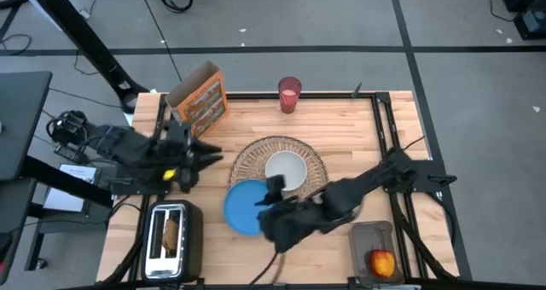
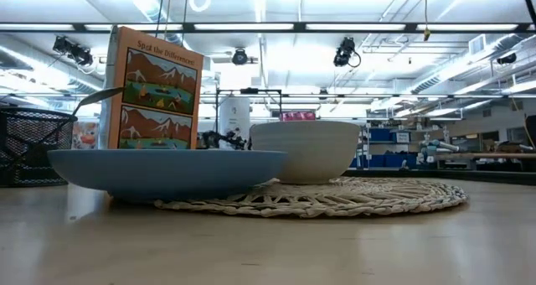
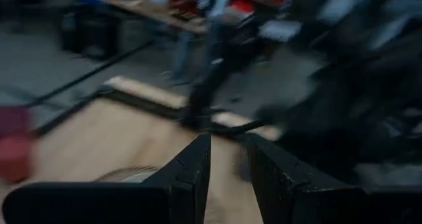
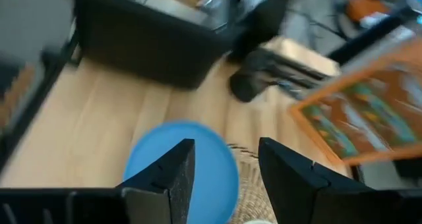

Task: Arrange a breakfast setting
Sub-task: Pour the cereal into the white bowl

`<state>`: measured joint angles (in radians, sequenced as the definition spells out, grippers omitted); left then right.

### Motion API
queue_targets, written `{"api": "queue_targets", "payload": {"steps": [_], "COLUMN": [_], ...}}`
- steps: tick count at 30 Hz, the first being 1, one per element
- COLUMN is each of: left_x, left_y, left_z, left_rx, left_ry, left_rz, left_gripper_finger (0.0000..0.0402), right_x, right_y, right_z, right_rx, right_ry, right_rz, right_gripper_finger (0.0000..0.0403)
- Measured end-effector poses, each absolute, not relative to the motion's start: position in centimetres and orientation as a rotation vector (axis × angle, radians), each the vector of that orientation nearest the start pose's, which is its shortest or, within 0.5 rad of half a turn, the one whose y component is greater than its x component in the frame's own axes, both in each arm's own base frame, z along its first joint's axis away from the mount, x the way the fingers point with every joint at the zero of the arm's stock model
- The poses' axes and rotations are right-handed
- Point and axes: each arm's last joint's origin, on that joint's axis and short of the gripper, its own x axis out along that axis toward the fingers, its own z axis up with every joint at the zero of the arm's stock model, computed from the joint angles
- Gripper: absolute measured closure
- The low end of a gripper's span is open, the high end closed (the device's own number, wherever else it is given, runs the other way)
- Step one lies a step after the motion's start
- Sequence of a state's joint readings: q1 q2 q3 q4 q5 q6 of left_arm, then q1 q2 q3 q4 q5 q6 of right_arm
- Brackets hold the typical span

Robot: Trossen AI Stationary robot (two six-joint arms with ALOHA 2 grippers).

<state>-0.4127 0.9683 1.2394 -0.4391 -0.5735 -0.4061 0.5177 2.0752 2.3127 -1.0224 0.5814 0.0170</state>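
The round wicker placemat (image 1: pixel 317 164) lies mid-table with the white bowl (image 1: pixel 286 169) on it. The small blue plate (image 1: pixel 241 206) lies at the mat's near left, its rim over the mat's edge (image 2: pixel 251 197). My right gripper (image 1: pixel 270 203) hovers open above the plate's right rim; its wrist view shows the plate (image 4: pixel 165 158) ahead of the fingers. My left gripper (image 1: pixel 207 158) is in the air left of the mat, with a narrow gap between its fingers (image 3: pixel 227 178). The pink cup (image 1: pixel 289 94) and the orange cereal box (image 1: pixel 201 104) stand at the far edge.
A black toaster (image 1: pixel 171 239) with a toast slice (image 1: pixel 171 233) in its slot stands at the near left. The apple (image 1: pixel 382 261) lies in a tray (image 1: pixel 373 234) at the near right. In the low view a spoon (image 2: pixel 96 96) rises from a black mesh basket (image 2: pixel 29 142) at the left.
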Motion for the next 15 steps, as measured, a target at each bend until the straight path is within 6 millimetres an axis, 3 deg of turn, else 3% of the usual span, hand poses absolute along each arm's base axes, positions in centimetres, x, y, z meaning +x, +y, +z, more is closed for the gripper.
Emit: {"api": "queue_targets", "payload": {"steps": [8,12,15], "left_x": [17.8,17.2,17.3], "left_y": [0.7,3.9,5.9], "left_z": [44.2,44.6,44.8], "left_rx": [-0.227,-0.202,-0.18], "left_ry": [0.241,0.331,0.389], "left_rz": [0.572,0.729,0.795], "left_gripper_finger": [0.0296,0.0293,0.0268], "right_x": [32.6,29.9,27.9], "right_y": [18.8,17.5,16.2], "right_z": [45.3,46.9,47.5], "right_rx": [-0.176,-0.101,-0.09], "right_ry": [0.495,0.499,0.547], "right_rz": [-0.219,-0.26,-0.287], "right_gripper_finger": [0.0222,0.0204,0.0184]}}
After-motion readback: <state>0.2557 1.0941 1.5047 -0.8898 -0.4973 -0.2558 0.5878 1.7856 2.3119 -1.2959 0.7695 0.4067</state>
